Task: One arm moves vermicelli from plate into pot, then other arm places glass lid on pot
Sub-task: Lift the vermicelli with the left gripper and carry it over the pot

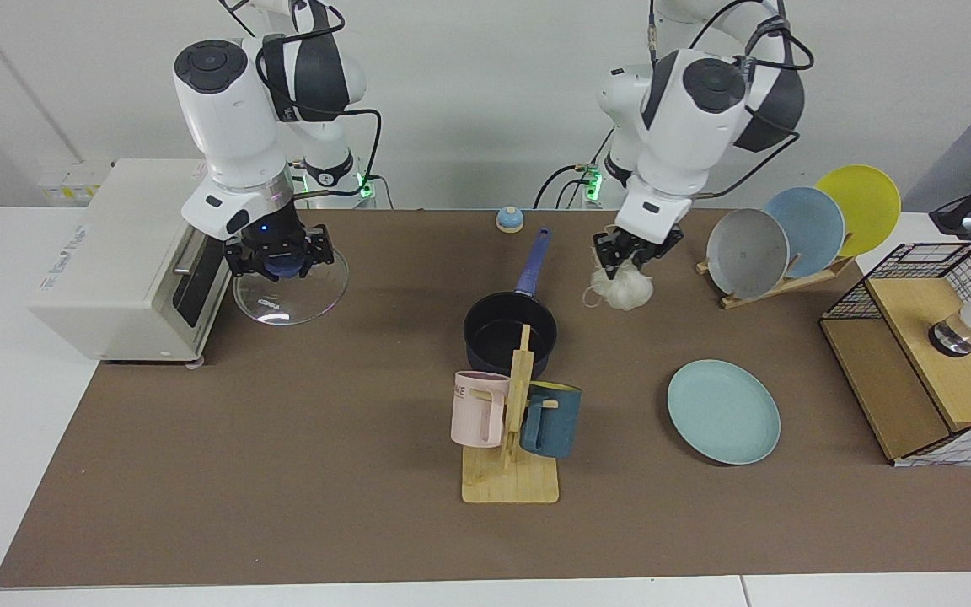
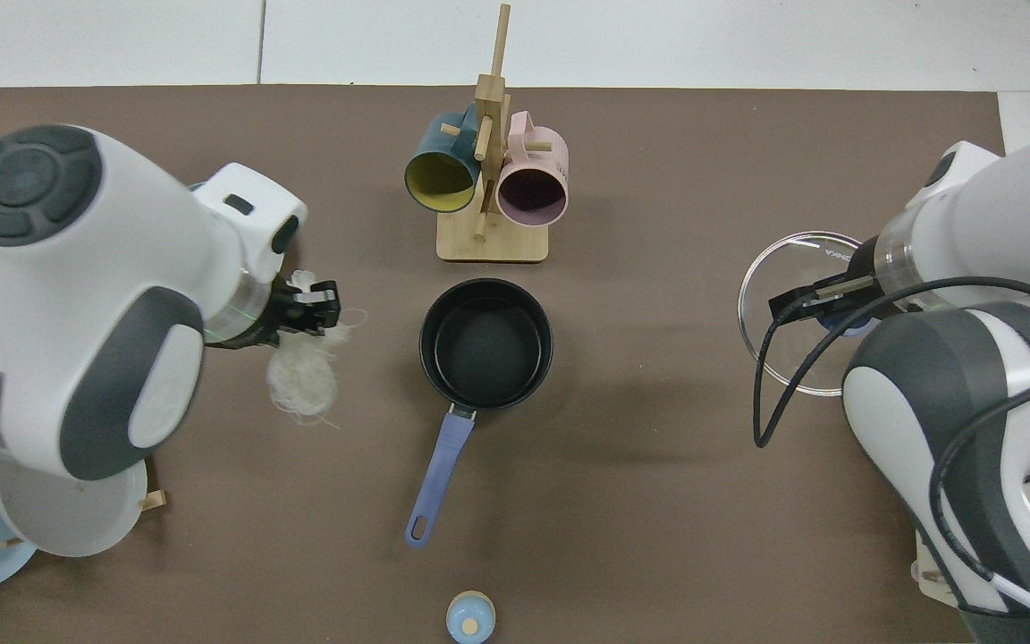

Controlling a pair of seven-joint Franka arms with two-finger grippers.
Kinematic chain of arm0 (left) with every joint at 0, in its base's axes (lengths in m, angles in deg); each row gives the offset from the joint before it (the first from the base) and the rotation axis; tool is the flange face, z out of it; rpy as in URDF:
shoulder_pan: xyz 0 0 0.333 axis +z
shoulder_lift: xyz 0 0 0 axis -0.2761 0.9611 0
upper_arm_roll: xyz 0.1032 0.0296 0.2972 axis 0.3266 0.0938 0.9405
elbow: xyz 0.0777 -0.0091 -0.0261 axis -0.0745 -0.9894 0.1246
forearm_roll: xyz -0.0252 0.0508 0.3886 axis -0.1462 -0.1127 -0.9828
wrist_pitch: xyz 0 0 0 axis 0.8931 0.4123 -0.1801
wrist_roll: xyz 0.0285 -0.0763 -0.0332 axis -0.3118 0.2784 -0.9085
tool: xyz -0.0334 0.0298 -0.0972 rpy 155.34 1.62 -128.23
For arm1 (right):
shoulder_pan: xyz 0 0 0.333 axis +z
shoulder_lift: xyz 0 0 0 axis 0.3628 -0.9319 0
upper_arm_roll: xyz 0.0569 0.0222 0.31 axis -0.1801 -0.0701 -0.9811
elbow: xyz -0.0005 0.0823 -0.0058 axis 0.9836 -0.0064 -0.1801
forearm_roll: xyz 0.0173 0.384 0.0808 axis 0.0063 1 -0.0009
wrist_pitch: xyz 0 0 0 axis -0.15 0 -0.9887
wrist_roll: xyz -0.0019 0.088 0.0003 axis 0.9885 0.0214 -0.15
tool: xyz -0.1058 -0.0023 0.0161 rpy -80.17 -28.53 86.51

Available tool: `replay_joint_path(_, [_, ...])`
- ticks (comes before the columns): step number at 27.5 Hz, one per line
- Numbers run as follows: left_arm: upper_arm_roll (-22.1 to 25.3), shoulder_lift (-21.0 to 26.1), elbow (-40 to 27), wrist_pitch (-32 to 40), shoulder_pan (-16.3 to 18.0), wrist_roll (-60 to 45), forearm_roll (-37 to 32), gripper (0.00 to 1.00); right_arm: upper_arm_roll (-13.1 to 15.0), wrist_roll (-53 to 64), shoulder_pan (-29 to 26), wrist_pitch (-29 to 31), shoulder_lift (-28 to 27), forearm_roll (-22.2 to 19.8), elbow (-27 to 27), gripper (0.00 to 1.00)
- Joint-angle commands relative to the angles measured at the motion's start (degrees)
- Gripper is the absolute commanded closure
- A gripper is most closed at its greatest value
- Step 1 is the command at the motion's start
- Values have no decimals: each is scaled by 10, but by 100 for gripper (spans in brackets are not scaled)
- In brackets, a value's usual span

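The vermicelli [image 1: 624, 289] [image 2: 300, 380] hangs as a whitish bundle in the air, with my left gripper [image 1: 620, 257] [image 2: 323, 304] shut on its top. It is beside the pot's blue-purple handle [image 1: 533, 261], apart from the pot. The dark pot [image 1: 498, 329] [image 2: 485, 344] sits at the mat's middle with a bare black inside. Nothing lies on the pale teal plate [image 1: 723, 410] on the mat. My right gripper [image 1: 279, 261] [image 2: 823, 300] is shut on the blue knob of the glass lid [image 1: 290, 291] [image 2: 792, 331], holding it above the mat next to the toaster oven.
A wooden mug rack [image 1: 511, 480] with a pink and a teal mug stands just in front of the pot. A toaster oven [image 1: 127, 253], a dish rack with grey, blue and yellow plates [image 1: 789, 232], a wooden box [image 1: 915, 362] and a small blue bell [image 1: 509, 219] ring the mat.
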Motion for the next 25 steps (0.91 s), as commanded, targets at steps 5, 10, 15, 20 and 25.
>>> replay_joint_path(5, [-83, 47, -13, -96, -2, -122, 12, 100, -7, 17, -29, 39, 56, 5, -95, 100])
replay_joint_path(10, [-107, 61, -15, -142, -2, -138, 10, 100, -7, 17, -32, 56, 69, 5, -121, 100])
replay_joint_path(15, [-115, 73, -14, -151, -3, -142, 7, 100, -7, 16, -33, 57, 69, 5, -121, 100])
replay_joint_path(20, [-141, 180, 5, -164, -25, -253, -141, 100, -7, 15, -28, 57, 67, 5, -120, 100])
replay_joint_path(25, [-180, 208, 12, -187, -7, -284, -194, 100, -7, 13, -26, 57, 66, 5, -120, 100])
